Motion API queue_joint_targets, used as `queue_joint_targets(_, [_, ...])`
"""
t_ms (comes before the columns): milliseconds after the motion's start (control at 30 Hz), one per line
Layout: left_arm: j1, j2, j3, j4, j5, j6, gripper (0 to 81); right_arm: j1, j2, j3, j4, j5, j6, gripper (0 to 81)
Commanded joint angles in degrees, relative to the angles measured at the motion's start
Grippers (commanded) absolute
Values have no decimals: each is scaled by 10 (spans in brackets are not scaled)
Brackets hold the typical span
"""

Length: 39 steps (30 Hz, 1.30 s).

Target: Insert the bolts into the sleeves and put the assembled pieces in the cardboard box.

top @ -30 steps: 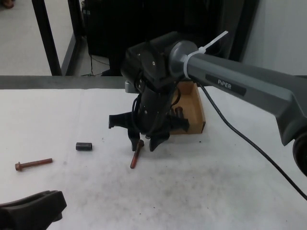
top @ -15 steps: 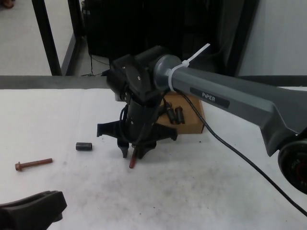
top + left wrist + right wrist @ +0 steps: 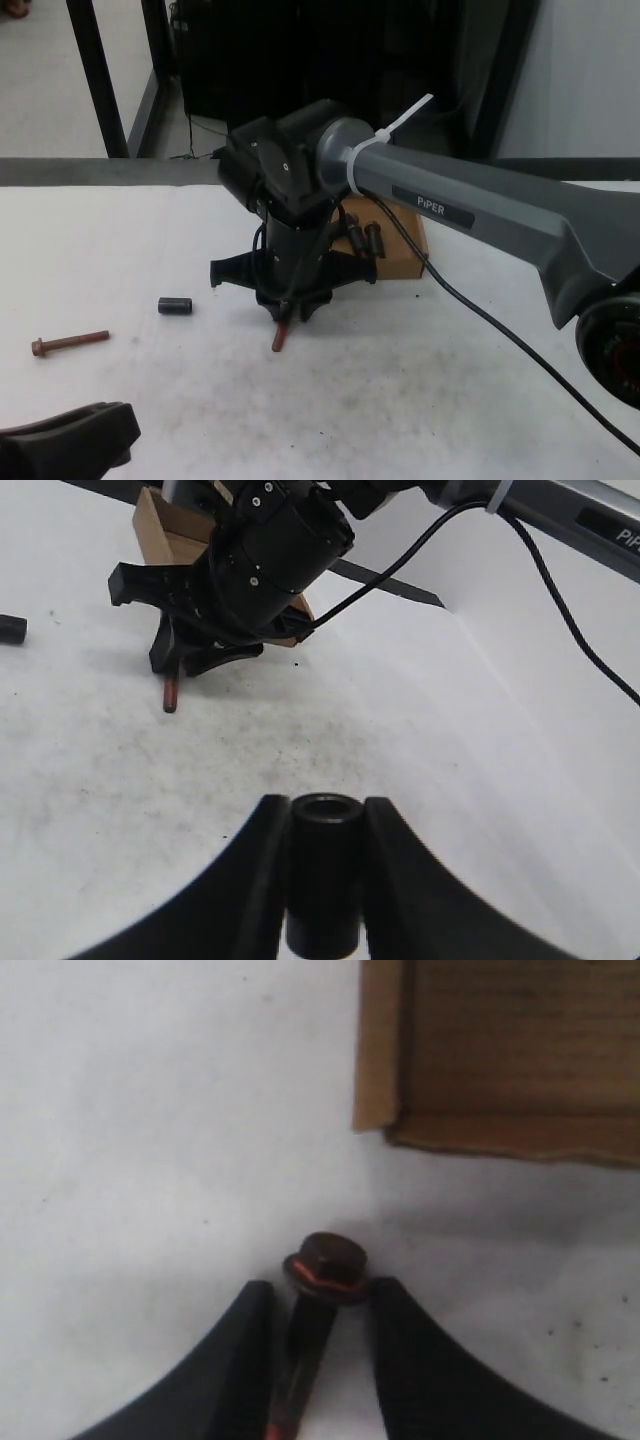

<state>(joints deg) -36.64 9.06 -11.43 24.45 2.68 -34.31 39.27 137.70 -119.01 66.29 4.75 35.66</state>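
The right end effector [image 3: 288, 312] stands over the counter [image 3: 450, 400] just in front of the box [image 3: 400, 262], fingers pointing down. Its fingers are closing on the bolt [image 3: 325, 1265], one on each side just under the head, but are not yet clenched on it. The bolt's long axis runs away from the box, with the hex head on the box side and the reddish tip sticking out past the fingers toward the near edge. The tip rests on the counter.

The left end effector [image 3: 325, 810] is well away from the box, at the near left corner, grasping a dark sleeve [image 3: 322, 880] between its fingers. The sleeve stands upright across the fingers, with its open bore facing up.

A loose sleeve [image 3: 175, 305] lies on its side left of the box, level with the right end effector. A second bolt [image 3: 68, 343] lies farther left, its head on the end away from the box. Two assembled pieces [image 3: 362, 236] sit inside the box. The right arm's body and its cable [image 3: 480, 320] stand between the camera and much of the box.
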Motion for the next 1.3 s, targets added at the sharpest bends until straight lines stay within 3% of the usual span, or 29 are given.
queue_joint_targets(0, [-2,-5,-1,-2,4,3,8,-2,6,-3,0,31,4,205])
queue_joint_targets(100, [-2,-5,-1,-2,4,23,8,-2,6,-3,0,31,4,0])
queue_joint_targets(300, [-2,-5,-1,-3,12,66,8,-2,6,-2,4,-6,2,2])
queue_joint_targets(500, [-2,-5,-1,-23,98,184,8,9,-24,-2,5,6,-69,2])
queue_joint_targets(633, [-2,-5,-1,-33,94,235,8,14,-64,-2,-20,23,-111,2])
queue_joint_targets(833, [-2,-5,25,-78,90,240,8,15,-154,31,-96,20,-145,2])
queue_joint_targets(1000, [-2,-5,57,-146,90,287,8,27,-254,118,-184,17,-173,2])
queue_joint_targets(1267, [-2,-2,89,-201,94,366,8,61,-448,368,-376,5,-172,2])
